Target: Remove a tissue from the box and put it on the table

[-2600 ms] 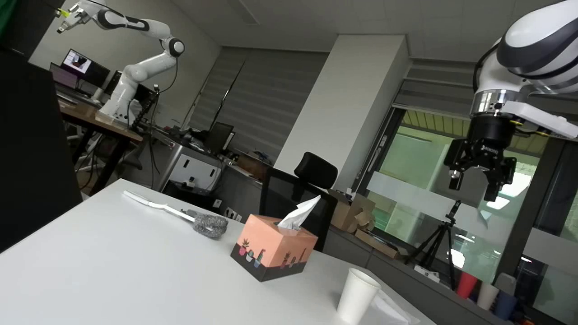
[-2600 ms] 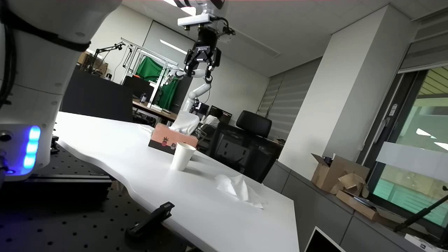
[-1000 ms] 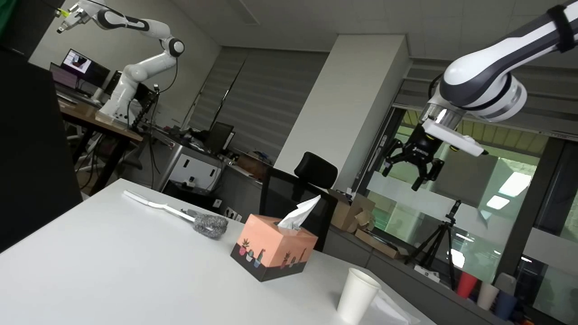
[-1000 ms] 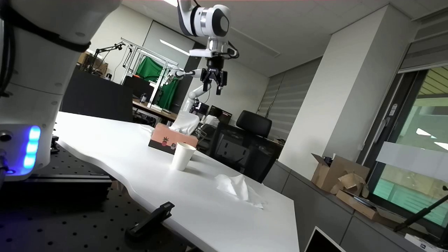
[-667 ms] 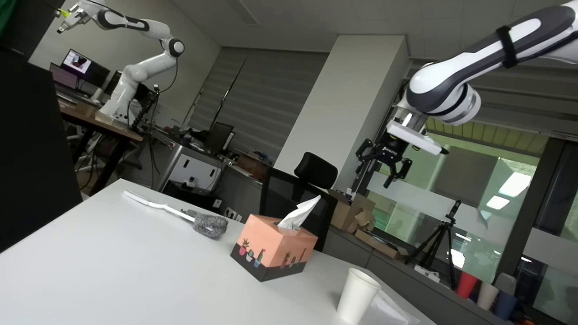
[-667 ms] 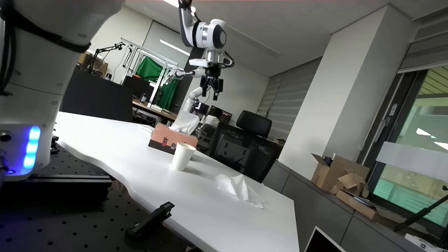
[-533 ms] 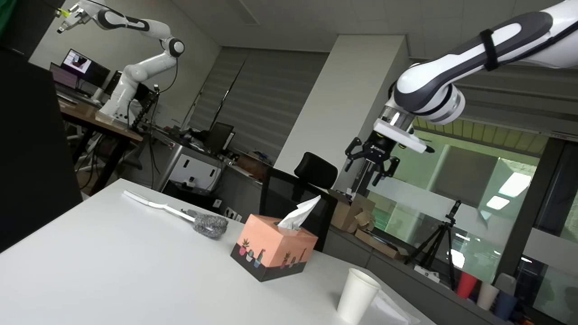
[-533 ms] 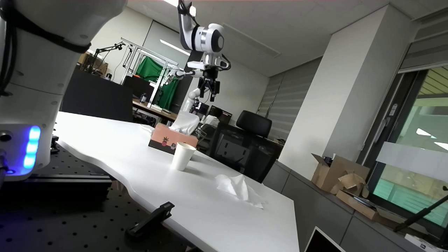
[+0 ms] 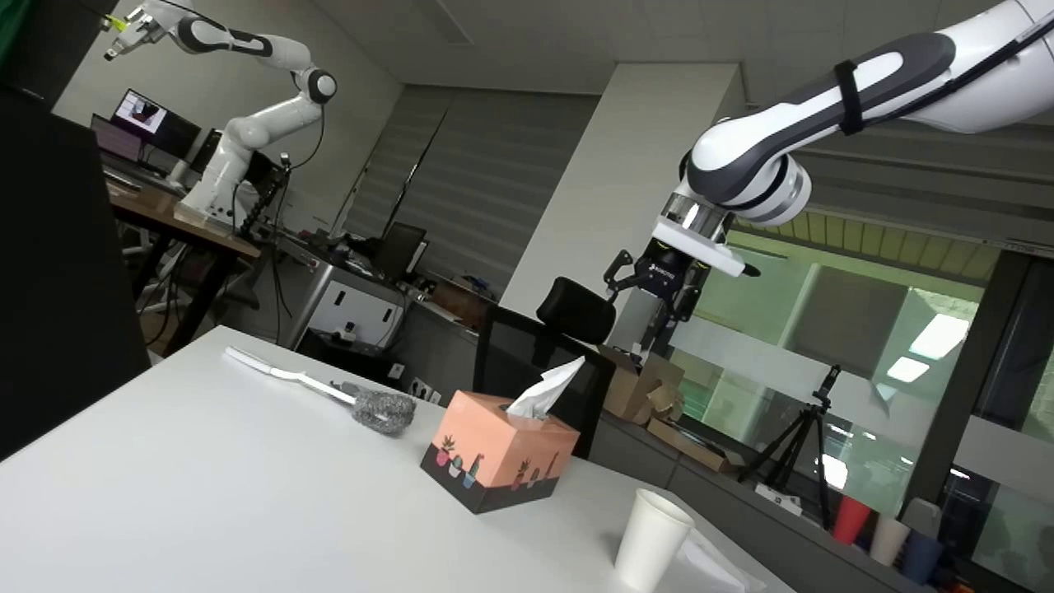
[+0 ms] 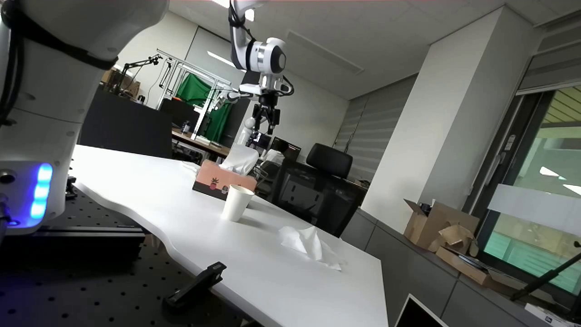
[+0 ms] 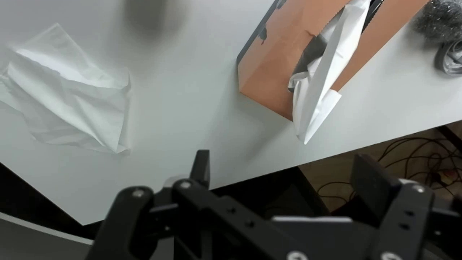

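On the white table (image 10: 272, 277) stands the orange tissue box (image 9: 498, 453), a white tissue (image 11: 330, 68) sticking up from its slot (image 11: 313, 50); the wrist view looks down on that ragged slit and the tissue's trailing tip, while both exterior views show potted plants (image 9: 472, 476) printed on the sides. Well above the table hangs the gripper (image 11: 281, 162), its fingers (image 11: 201, 166) spread wide, apart from box and tissue. A loose tissue (image 10: 311, 247) lies creased on the table, in full in an exterior view, cut by the left edge of the wrist view, and partly behind the upright paper cup (image 9: 653, 539) in an exterior view. A long-handled brush (image 9: 380, 411) lies whole near the box in an exterior view, and the wrist view catches its shaggy grey head (image 11: 442, 20) at upper right. Past the table's edge, the wrist view looks down on a tangle of cables (image 11: 435, 177)
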`<move>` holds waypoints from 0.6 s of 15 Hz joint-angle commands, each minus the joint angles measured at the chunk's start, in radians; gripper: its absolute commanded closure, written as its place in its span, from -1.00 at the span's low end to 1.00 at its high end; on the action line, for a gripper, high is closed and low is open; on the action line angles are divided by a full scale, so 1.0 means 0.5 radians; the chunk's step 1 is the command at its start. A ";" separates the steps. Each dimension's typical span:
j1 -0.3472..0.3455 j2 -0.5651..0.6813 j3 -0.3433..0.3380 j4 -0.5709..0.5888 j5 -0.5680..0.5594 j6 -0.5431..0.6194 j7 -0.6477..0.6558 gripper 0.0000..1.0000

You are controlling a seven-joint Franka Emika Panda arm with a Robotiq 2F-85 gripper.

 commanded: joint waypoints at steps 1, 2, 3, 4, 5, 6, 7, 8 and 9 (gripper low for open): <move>0.047 -0.003 -0.053 0.002 0.021 -0.002 -0.015 -1.00; 0.048 -0.003 -0.053 0.002 0.021 -0.002 -0.015 -1.00; 0.049 -0.003 -0.053 0.001 0.021 -0.002 -0.015 -1.00; 0.048 -0.003 -0.053 0.001 0.021 -0.002 -0.015 -1.00; 0.048 -0.003 -0.053 0.001 0.021 -0.002 -0.015 -1.00; 0.049 -0.003 -0.053 0.001 0.021 -0.002 -0.015 -1.00; 0.049 -0.003 -0.053 0.001 0.021 -0.002 -0.015 -1.00; 0.060 0.018 -0.065 0.029 0.004 -0.006 0.033 -1.00; 0.060 0.049 -0.063 0.064 0.034 -0.010 0.011 -1.00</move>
